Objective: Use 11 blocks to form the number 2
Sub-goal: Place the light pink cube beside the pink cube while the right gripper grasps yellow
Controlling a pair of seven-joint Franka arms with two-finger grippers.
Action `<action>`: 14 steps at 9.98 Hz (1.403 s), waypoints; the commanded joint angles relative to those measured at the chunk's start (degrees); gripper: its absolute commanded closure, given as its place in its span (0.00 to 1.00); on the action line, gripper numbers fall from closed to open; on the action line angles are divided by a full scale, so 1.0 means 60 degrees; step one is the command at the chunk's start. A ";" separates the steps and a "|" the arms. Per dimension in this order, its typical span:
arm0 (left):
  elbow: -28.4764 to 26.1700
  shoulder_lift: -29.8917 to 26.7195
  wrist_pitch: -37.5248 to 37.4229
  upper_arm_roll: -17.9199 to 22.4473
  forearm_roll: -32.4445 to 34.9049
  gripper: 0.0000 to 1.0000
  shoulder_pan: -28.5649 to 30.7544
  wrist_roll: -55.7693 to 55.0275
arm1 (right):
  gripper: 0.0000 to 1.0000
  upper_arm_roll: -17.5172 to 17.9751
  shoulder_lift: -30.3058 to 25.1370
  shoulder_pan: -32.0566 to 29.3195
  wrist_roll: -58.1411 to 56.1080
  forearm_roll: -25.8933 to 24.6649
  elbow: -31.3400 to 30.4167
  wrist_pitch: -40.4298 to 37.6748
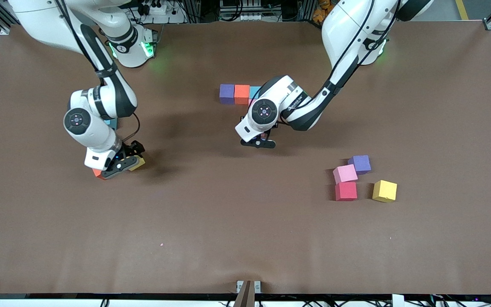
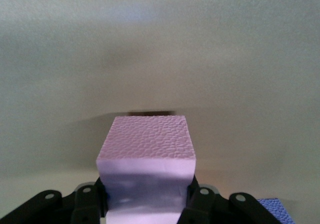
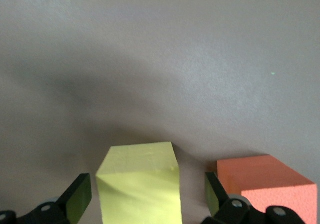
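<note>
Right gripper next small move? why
Probably lower the open right gripper further. Its fingers stand open on either side of the yellow foam cube, with an orange foam cube close beside it. The left gripper is shut on a pink foam cube near the row begun with a purple foam cube.

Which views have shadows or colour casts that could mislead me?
Front view: both arms throw broad dark shadows on the table. Left wrist view: greenish cast, pink block looks lilac, lower face shaded. Right wrist view: soft shadow above the yellow block.
</note>
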 commanded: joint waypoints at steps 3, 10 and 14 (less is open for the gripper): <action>-0.0086 0.0052 0.0187 0.0075 -0.0343 0.46 -0.0198 -0.0007 | 0.00 0.0243 0.0005 -0.0403 -0.0516 0.0402 -0.0233 0.0066; -0.0232 0.0126 0.0304 0.0089 -0.0548 0.41 -0.0286 -0.0124 | 0.00 0.0434 0.0386 -0.0227 -0.0604 0.0830 -0.0263 0.0241; -0.0320 0.0140 0.0275 0.0104 -0.0533 0.18 -0.0344 -0.0593 | 0.00 0.0420 0.0620 -0.0285 -0.0575 0.0845 -0.0263 0.0651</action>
